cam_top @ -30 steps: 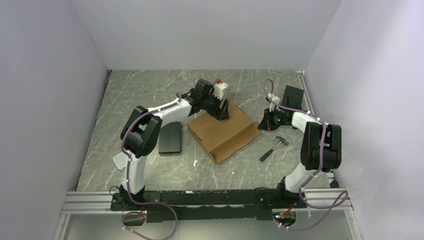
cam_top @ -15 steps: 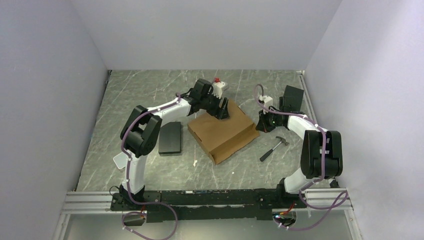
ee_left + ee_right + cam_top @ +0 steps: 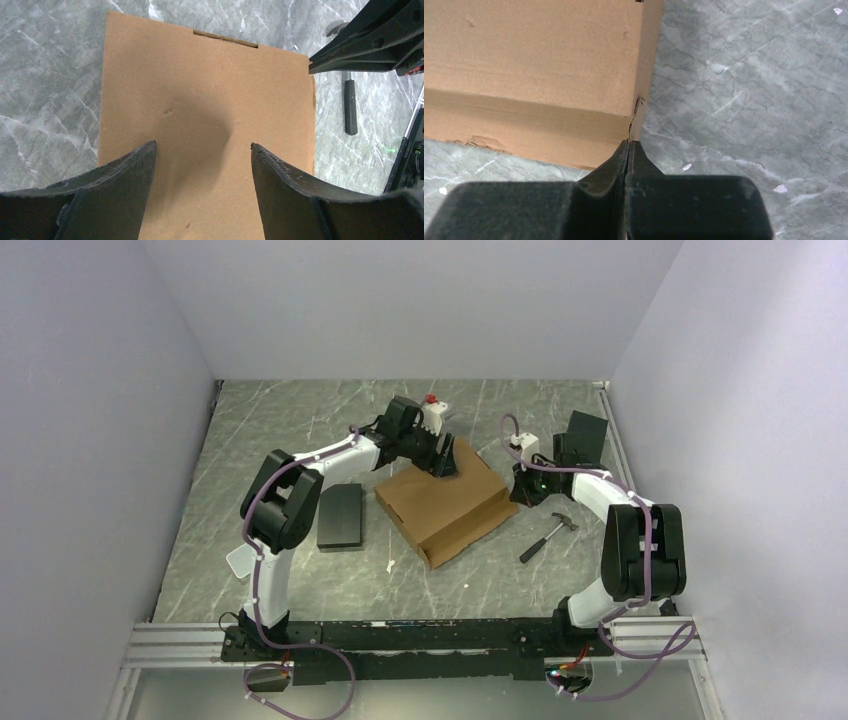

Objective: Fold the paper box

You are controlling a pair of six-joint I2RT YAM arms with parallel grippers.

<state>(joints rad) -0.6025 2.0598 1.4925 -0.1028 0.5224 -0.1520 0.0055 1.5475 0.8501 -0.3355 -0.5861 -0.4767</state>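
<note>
We see the left claw [image 3: 202, 146] spread apart over the plain brown corrugated cardboard box [image 3: 440, 508]. The right claw [image 3: 629, 144] is pressed together at its corner. A black-handled hammer [image 3: 548, 536] and a flat black rectangular block [image 3: 341, 515] flank it on the table [image 3: 300, 420].

The paper box [image 3: 445, 502] is plain brown corrugated cardboard, a shallow rectangular mailer, the largest thing on the grey marbled table [image 3: 300, 430]; it lies flat about mid-table, slightly right of centre, turned at an angle to the table's edges so that 1 corner points toward the near side; its lid is down and the top panel is level and smooth apart from a few small dents; a narrow slot is cut near 1 edge of the lid; the near-right side wall shows as a darker band; at 1 corner the cardboard edges part slightly, and the wall's lower edge there looks a little frayed.
</note>
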